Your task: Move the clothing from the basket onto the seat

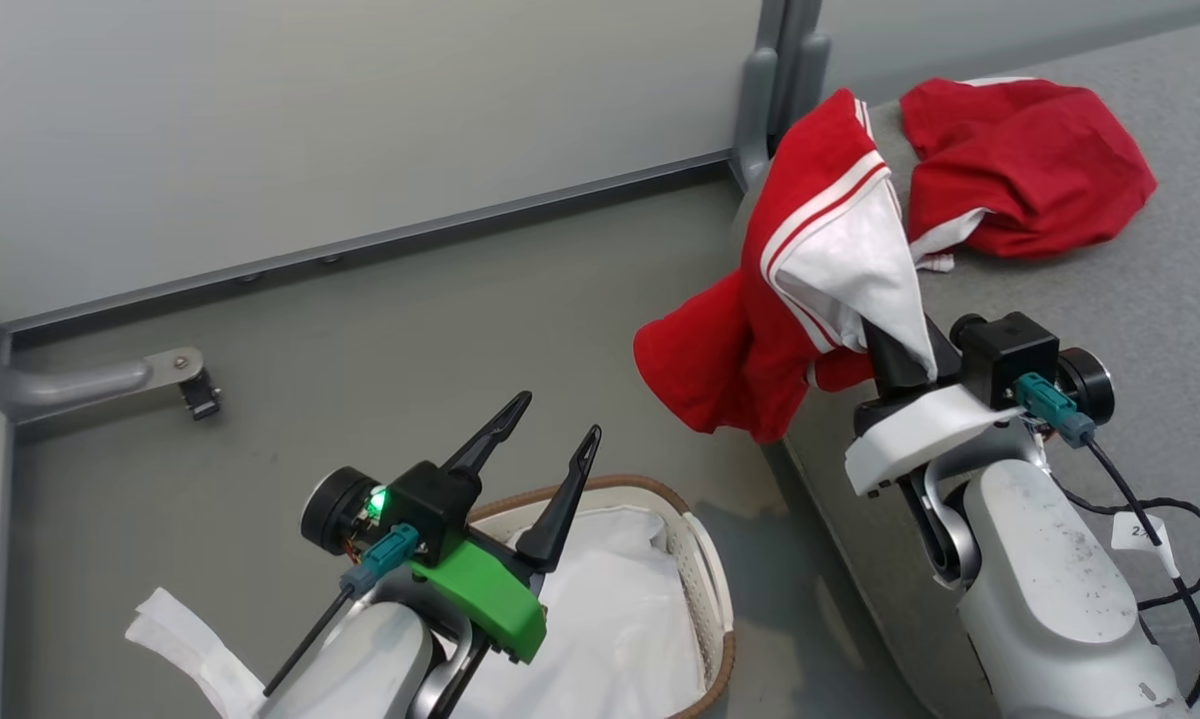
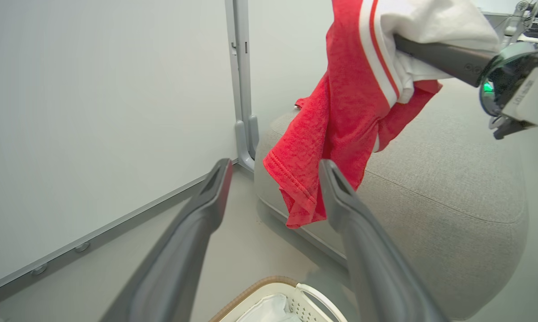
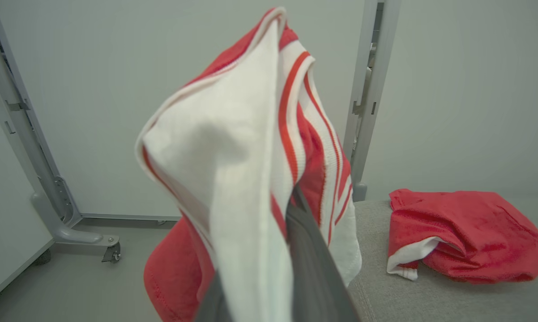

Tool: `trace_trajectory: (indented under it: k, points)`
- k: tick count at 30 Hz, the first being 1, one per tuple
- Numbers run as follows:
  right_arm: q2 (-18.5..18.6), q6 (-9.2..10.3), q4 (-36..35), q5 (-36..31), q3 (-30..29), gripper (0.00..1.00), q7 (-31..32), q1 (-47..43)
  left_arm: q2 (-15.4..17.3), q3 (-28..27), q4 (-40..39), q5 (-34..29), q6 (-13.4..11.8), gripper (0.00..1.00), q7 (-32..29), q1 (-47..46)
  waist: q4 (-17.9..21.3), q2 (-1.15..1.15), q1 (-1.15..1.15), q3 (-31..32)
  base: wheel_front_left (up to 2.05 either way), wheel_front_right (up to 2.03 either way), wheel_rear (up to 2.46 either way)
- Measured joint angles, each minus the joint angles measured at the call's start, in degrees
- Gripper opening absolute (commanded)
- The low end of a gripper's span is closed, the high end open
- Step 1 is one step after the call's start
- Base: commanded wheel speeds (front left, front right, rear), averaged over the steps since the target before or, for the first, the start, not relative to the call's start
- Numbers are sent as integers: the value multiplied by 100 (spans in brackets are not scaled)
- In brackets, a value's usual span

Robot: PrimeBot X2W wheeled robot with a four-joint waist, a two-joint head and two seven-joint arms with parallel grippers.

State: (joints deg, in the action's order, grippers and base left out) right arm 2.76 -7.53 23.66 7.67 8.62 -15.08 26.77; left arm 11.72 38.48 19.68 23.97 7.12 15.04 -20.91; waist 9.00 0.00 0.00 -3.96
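Head view. My left arm lies nearest, at the lower left, with my left jaws spread wide and gripping nothing, above the basket. A white liner lies in the basket, which stands on the grey floor. At the lower right, my right arm reaches over the edge of the sofa. My right jaws are clenched on a red-and-white garment, which hangs down beside the sofa's edge. A second red garment lies crumpled on the sofa, just beyond the held one.

Left wrist view. My two dark fingers stand apart, with nothing between them. The basket rim shows at the bottom. The red-and-white garment hangs from my right jaws in front of the sofa's rounded end.

Right wrist view. The red-and-white garment drapes over my right jaws, white panel foremost. The second red garment rests on the sofa to the right.
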Motion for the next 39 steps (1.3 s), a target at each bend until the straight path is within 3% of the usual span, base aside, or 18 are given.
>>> trace_trajectory:
  k: [15,21,33,39]
  points:
    - [7,0,-209,-10,-358,0,0,-133,-56,187,45,-216,26,100,0,-297,1130,0,0,-523,0,0,0]
    - [8,0,-261,16,-415,0,0,-136,-49,293,64,-215,26,100,0,-433,1351,0,0,-807,0,0,0]
    - [48,0,170,-430,-604,0,1,689,-102,475,-133,-320,27,100,0,-597,1063,0,0,-1182,0,0,0]
    - [721,0,637,-619,-686,0,1,1918,-98,548,-233,-474,27,100,0,-808,786,0,0,-1435,0,0,0]
